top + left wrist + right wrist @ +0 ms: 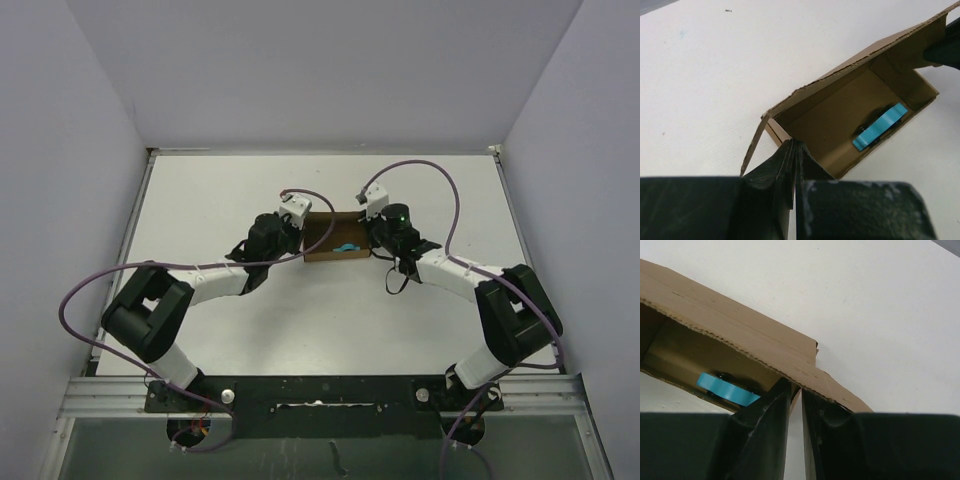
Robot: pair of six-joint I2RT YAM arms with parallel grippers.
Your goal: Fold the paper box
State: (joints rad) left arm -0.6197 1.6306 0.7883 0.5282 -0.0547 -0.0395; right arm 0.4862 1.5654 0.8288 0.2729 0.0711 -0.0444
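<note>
We see the left gripper (793,146) with its two matte black fingers pressed together. They pinch the near-left corner wall of the paper box (830,120), with a thin sliver of cardboard caught between them. The right gripper (795,390) is narrow, only a slim gap showing, and is not yet closed on the cardboard at the end of the box's long flap. The fingers are dark and scuffed, with blunt wedge tips.

The box is plain brown matte cardboard, a shallow open rectangular tray with thin upright walls. Its long flap stands up along one side and leans outward. The flap's free edge is finely serrated, and score lines run along it. A small loose tab sticks out at the pinched corner, left of centre in the left wrist view. Inside the box, toward its right end, lies a small flat blue object (880,127), smooth and strip-shaped, on something dark we cannot make out.

In the top view the box sits at centre frame, a little above the middle, on the white table (300,320), gripped at its left short end only. The table is smooth and matte, with a few specks. There is open surface all round the box, broad below it toward the arm bases and also above it toward the back wall (320,70). Pale plain walls close off the left, right and top of the frame. Purple cables (64,305) loop beside each arm, and the left one swings out past the table's left edge.
</note>
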